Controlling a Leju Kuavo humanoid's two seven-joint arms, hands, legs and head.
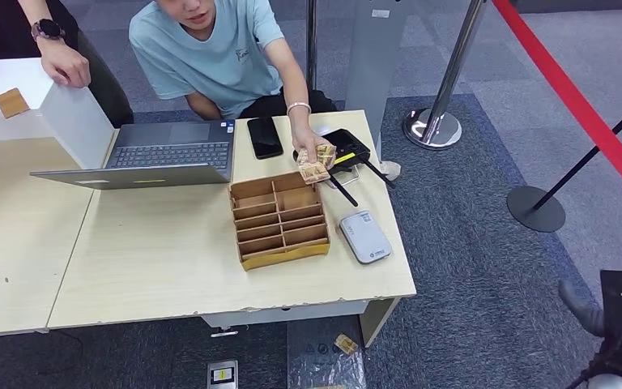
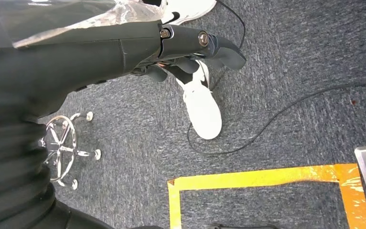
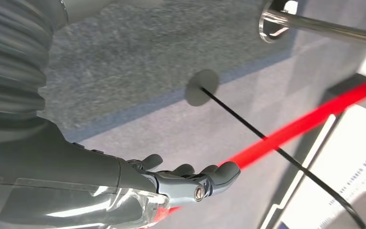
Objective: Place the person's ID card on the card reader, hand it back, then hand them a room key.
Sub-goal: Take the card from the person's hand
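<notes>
A person in a teal shirt crouches behind the table and holds a small stack of cards [image 1: 315, 164] over the back right corner of a cardboard divider box [image 1: 278, 220]. A grey-white card reader [image 1: 364, 237] lies flat to the right of the box. My right hand [image 1: 607, 312] is raised above table height off the table's right side, far from it; in the right wrist view that hand [image 3: 190, 179] has its fingers stretched out and holds nothing. My left hand [image 2: 190, 52] hangs over the carpet, fingers loosely extended and empty.
An open laptop [image 1: 170, 154], a black phone [image 1: 265, 136] and a black device [image 1: 345, 147] lie on the wooden table [image 1: 154, 267]. Chrome stanchions [image 1: 432, 128] with a red belt [image 1: 575, 97] stand to the right. A second person's arm [image 1: 61, 57] rests on a white box at the far left.
</notes>
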